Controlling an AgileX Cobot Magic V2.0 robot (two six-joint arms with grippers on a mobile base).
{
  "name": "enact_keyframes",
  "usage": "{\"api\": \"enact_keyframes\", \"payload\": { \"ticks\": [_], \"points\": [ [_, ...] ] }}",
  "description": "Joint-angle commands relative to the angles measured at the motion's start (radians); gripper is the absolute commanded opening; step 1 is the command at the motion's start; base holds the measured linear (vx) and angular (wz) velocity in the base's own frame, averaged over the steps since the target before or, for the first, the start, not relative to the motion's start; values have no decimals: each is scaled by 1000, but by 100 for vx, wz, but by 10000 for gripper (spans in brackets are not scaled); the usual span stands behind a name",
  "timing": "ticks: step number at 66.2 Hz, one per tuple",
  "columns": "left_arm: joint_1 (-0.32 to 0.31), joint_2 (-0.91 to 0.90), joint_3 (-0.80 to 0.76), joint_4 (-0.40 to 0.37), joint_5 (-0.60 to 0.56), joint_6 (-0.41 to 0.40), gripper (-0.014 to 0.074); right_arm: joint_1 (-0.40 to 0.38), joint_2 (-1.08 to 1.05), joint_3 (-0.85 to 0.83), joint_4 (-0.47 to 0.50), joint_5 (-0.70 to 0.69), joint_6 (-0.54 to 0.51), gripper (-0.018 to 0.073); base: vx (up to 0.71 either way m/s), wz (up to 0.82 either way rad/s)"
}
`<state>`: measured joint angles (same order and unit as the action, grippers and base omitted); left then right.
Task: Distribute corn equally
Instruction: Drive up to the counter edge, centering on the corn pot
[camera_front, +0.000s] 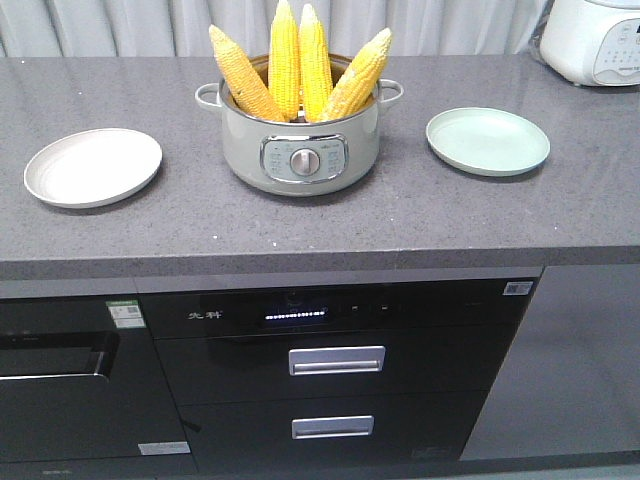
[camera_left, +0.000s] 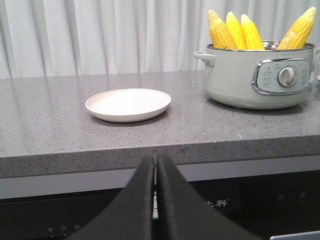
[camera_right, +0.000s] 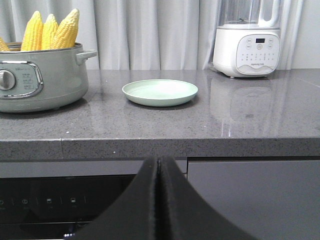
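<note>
Several yellow corn cobs (camera_front: 298, 65) stand upright, tips up, in a pale green electric pot (camera_front: 300, 145) at the counter's middle. The same corn (camera_left: 239, 31) shows in the left wrist view, and part of the corn (camera_right: 50, 30) in the right wrist view. A white plate (camera_front: 92, 167) lies left of the pot and a pale green plate (camera_front: 487, 141) right of it; both hold nothing. My left gripper (camera_left: 156, 162) is shut and sits low in front of the counter edge, before the white plate (camera_left: 128, 104). My right gripper (camera_right: 159, 164) is shut too, below the green plate (camera_right: 160, 92).
A white blender-style appliance (camera_right: 246, 42) stands at the back right of the grey counter (camera_front: 320, 225). Below the counter are a dark built-in appliance with two drawer handles (camera_front: 336, 360) and a grey cabinet door (camera_front: 560, 360). Curtains hang behind.
</note>
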<state>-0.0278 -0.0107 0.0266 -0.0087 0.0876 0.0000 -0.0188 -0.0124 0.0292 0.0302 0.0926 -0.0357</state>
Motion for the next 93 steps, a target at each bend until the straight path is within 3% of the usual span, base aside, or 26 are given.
{"api": "enact_keyframes", "payload": {
  "ticks": [1, 93],
  "points": [
    [0, -16, 14, -4, -68, -11, -6, -7, 5, 7, -1, -71, -11, -11, 8, -3],
    [0, -16, 14, -4, -68, -11, -6, -7, 5, 7, -1, -71, -11, -11, 7, 2]
  ]
}}
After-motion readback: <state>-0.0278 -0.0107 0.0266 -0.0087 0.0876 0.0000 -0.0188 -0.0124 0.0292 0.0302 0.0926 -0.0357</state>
